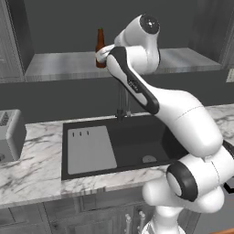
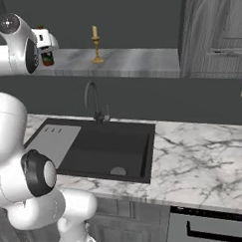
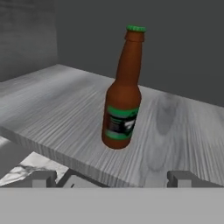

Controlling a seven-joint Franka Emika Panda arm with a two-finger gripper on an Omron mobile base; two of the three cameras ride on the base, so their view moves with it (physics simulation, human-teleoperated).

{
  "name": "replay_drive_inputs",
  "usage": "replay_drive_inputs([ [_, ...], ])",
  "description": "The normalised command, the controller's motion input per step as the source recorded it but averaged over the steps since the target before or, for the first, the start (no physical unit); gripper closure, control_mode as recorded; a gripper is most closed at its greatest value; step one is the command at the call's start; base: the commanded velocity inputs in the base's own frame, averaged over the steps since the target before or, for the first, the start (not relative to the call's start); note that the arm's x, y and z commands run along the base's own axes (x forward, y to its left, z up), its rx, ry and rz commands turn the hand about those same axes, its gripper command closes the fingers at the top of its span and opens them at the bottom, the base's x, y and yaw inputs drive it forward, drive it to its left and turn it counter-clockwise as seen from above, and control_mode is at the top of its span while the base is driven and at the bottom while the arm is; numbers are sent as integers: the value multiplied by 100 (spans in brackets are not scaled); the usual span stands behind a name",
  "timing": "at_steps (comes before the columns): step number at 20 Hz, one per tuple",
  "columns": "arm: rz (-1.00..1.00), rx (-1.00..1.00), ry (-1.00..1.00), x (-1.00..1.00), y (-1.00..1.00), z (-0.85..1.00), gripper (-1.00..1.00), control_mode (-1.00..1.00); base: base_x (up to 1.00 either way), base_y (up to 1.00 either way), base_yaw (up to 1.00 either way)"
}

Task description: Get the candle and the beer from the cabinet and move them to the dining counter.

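Two things wait in the cabinet (image 2: 140,62): the beer (image 3: 123,94) stands straight up near the front edge of the shelf floor, and the candle (image 2: 95,44) stands further along, well apart from it. The end effector (image 3: 112,179) hovers just in front of the shelf, facing the beer, with its fingers spread as wide as they go and nothing between them. I think the big risk is a knock. The bottle is tall and thin, so if one finger bumps its side on the way in, it could tip and roll off the shelf into the sink (image 1: 132,146) below. Squeezing too high, up on the thin neck, could let it slip too. Under the shelf sits the tall faucet (image 2: 92,102), and the arm has to keep above it when it backs away. A toaster (image 1: 10,135) rests on the worktop (image 2: 204,159) beside the sink. Nothing blocks the straight path to the beer.
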Motion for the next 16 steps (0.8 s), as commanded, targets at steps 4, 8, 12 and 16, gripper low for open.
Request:
replay_drive_inputs([
  [4,-4,0,2,29,4,-3,-100,-100,0,0,0],
  [8,-4,0,0,29,10,-4,-100,-100,0,0,0],
  [12,-1,2,0,17,12,-7,-100,-100,0,0,0],
  [16,0,5,0,10,8,-9,-100,-100,0,0,0],
])
